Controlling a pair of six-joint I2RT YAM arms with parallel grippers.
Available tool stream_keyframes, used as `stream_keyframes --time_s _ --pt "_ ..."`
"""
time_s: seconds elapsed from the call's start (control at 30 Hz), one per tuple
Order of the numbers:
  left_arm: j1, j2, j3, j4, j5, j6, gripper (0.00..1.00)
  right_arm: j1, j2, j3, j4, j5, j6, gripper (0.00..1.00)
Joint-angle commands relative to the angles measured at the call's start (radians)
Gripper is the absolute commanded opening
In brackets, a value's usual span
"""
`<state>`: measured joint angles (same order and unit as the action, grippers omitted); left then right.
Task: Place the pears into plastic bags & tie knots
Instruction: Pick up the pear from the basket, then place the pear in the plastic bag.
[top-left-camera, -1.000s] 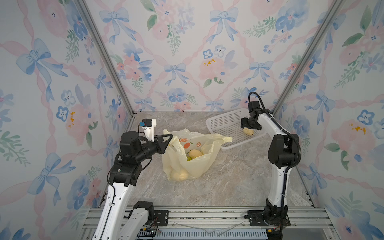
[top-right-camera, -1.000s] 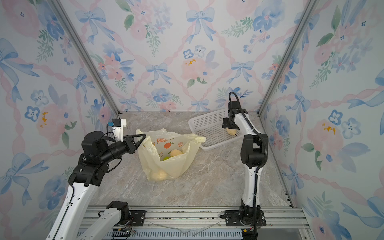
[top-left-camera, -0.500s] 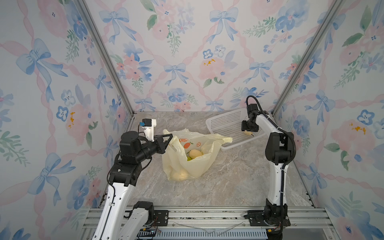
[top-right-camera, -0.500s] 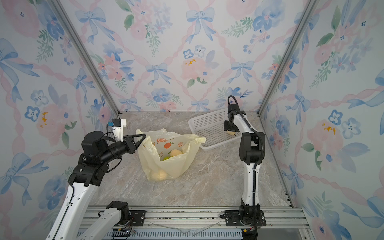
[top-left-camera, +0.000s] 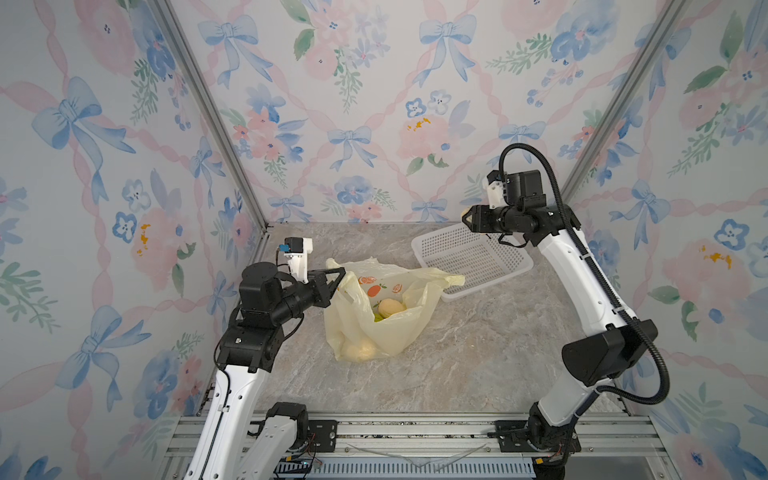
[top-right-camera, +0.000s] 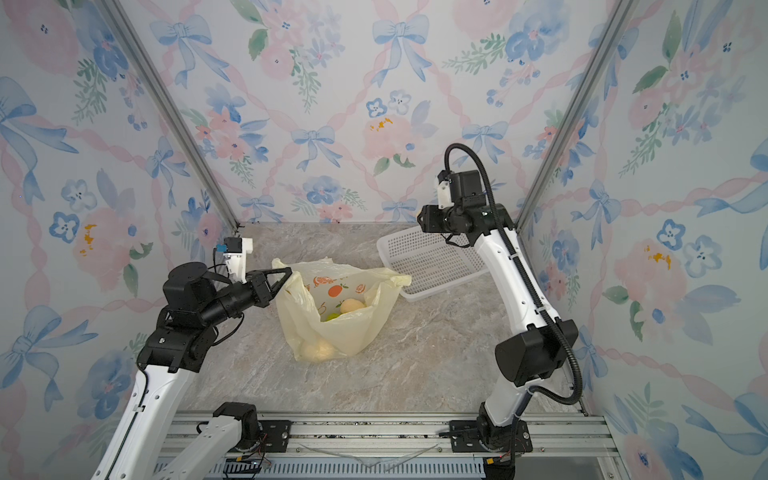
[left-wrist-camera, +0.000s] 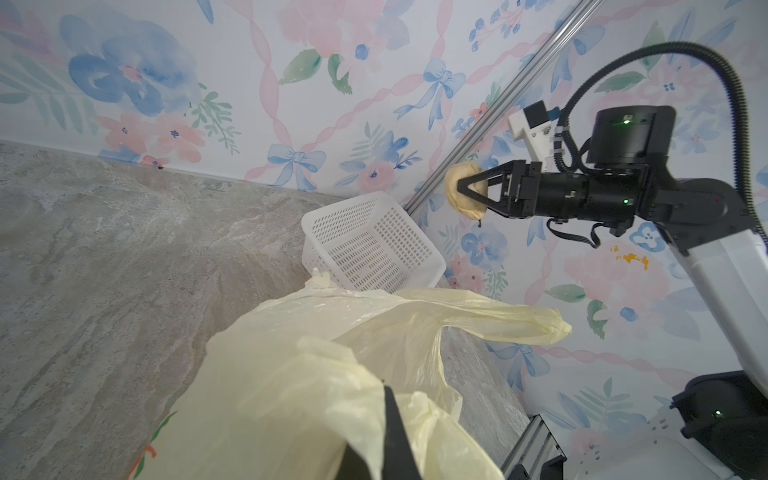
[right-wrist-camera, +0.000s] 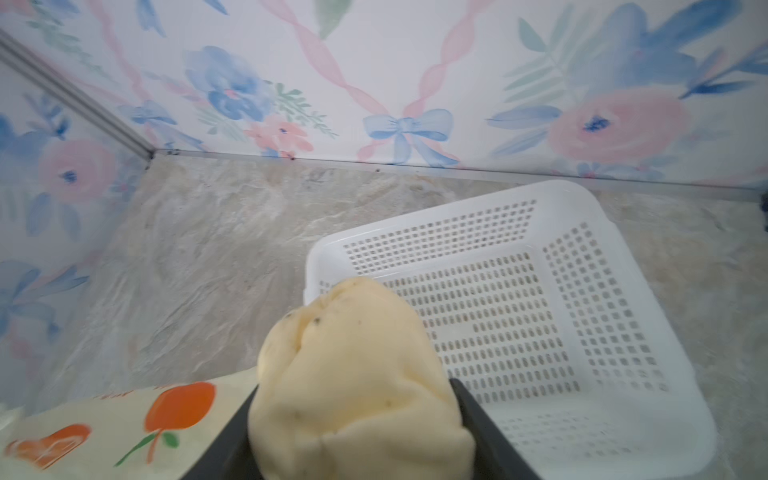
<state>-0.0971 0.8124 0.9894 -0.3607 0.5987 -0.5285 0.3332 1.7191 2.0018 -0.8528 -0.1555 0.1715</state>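
— How was the light?
— Bright, soft and even, apparently from overhead. In both top views the plastic bag (top-left-camera: 390, 332) cast only a faint shadow on the marble tabletop (top-left-camera: 478, 365).
— Any glare?
— Nothing burned out, though the white basket (right-wrist-camera: 436, 222) looked washed out in the right wrist view.
— Sharpness?
— The top views were crisp. The right wrist view was slightly soft, its wallpaper still clear, and the pear (right-wrist-camera: 353, 374) near the lens was out of focus. In the left wrist view the bag's nearest folds were blurred, while the right gripper (left-wrist-camera: 465, 194) farther off was sharp.
— Distortion?
— The walls splayed outward toward the edges of the top views.
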Motion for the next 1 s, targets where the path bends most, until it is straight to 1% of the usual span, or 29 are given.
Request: stream_keyframes --time_s 0.0,0.13,0.23,0.37,0.53,0.63,0.7,0.77,0.83,0.9,0.97 --pt "0.000 -0.016 0.006 0.018 -0.011 0.001 0.00 0.128 -0.029 0.033 -0.094 -0.086 0.013 0.56" --pt "0.001 -0.013 0.010 0.019 -0.012 -0.004 0.00 0.299 -0.027 0.040 -0.108 -0.093 0.031 0.56" --pt "0.001 -0.016 0.010 0.019 -0.010 -0.005 0.00 0.417 0.004 0.007 -0.086 -0.096 0.055 0.56" --pt "0.000 -0.019 0.013 0.019 -0.007 -0.010 0.00 0.514 0.073 -0.028 -0.056 -0.090 0.071 0.56" --pt "0.000 -0.016 0.021 0.019 -0.008 -0.008 0.00 0.549 0.165 -0.104 0.037 -0.082 0.100 0.56" --pt "0.000 -0.001 0.029 0.018 -0.007 -0.003 0.00 0.552 0.236 -0.142 0.103 -0.071 0.110 0.60" --pt "0.001 0.015 0.037 0.018 -0.002 0.003 0.00 0.553 0.281 -0.142 0.119 -0.066 0.115 0.61" --pt "0.000 0.031 0.047 0.017 0.002 0.008 0.00 0.559 0.314 -0.118 0.095 -0.031 0.111 0.68" --pt "0.001 0.046 0.061 0.019 0.005 0.017 0.00 0.564 0.315 -0.108 0.084 -0.008 0.111 0.75" --pt "0.001 0.060 0.074 0.017 0.003 0.026 0.00 0.561 0.295 -0.101 0.072 0.000 0.111 0.79" --pt "0.001 0.080 0.088 0.017 0.005 0.033 0.00 0.558 0.263 -0.086 0.052 0.014 0.103 0.80"
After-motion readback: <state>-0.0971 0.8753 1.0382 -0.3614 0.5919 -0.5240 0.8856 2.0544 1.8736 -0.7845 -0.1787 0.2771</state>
